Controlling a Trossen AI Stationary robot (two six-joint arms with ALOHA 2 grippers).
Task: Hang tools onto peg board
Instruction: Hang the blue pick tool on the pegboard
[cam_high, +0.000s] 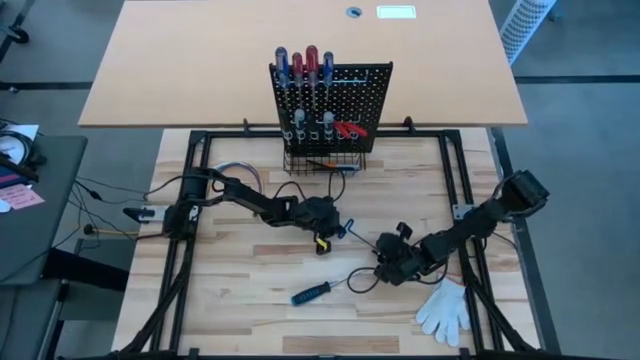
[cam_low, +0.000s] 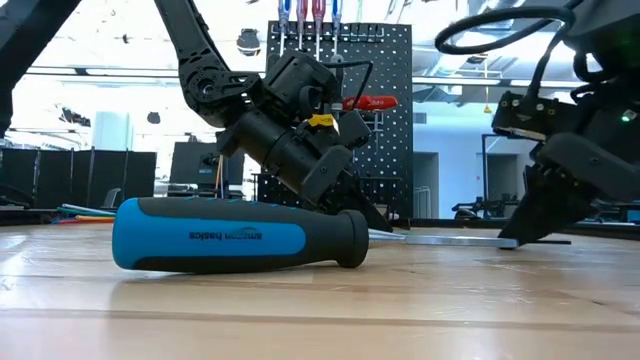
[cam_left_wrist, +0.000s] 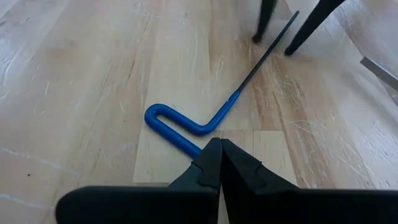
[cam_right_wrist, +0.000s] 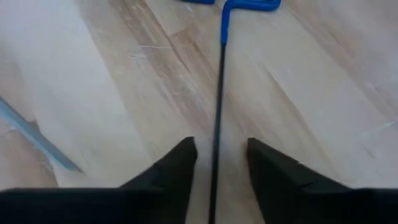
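A thin dark hex key (cam_left_wrist: 261, 62) with a blue looped handle (cam_left_wrist: 163, 118) (cam_high: 362, 237) lies flat on the wooden table, between my two grippers. My left gripper (cam_left_wrist: 217, 149) is shut, its tips at the handle's free end. My right gripper (cam_right_wrist: 217, 155) stands open, one finger on each side of the key's dark shaft (cam_right_wrist: 217, 99) without touching it. A blue-and-black screwdriver (cam_high: 312, 292) lies nearer the front edge. The black peg board (cam_high: 335, 100) stands at the back. Red and blue screwdrivers (cam_high: 305, 65) and red pliers (cam_high: 350, 128) hang on it. My left gripper's shut fingertips (cam_left_wrist: 208, 158) come down slanting from the table's left onto the free end of the key's blue handle (cam_left_wrist: 194, 146). The tips hide the spot, so I cannot tell whether they touch it. The key lies flat on the table.
A white glove (cam_high: 445, 310) lies at the front right. A bundle of coloured wires (cam_high: 235, 172) sits at the back left, and a black wire basket (cam_high: 322, 160) stands at the peg board's foot. The screwdriver's silver shaft (cam_right_wrist: 37, 143) lies close beside my right gripper.
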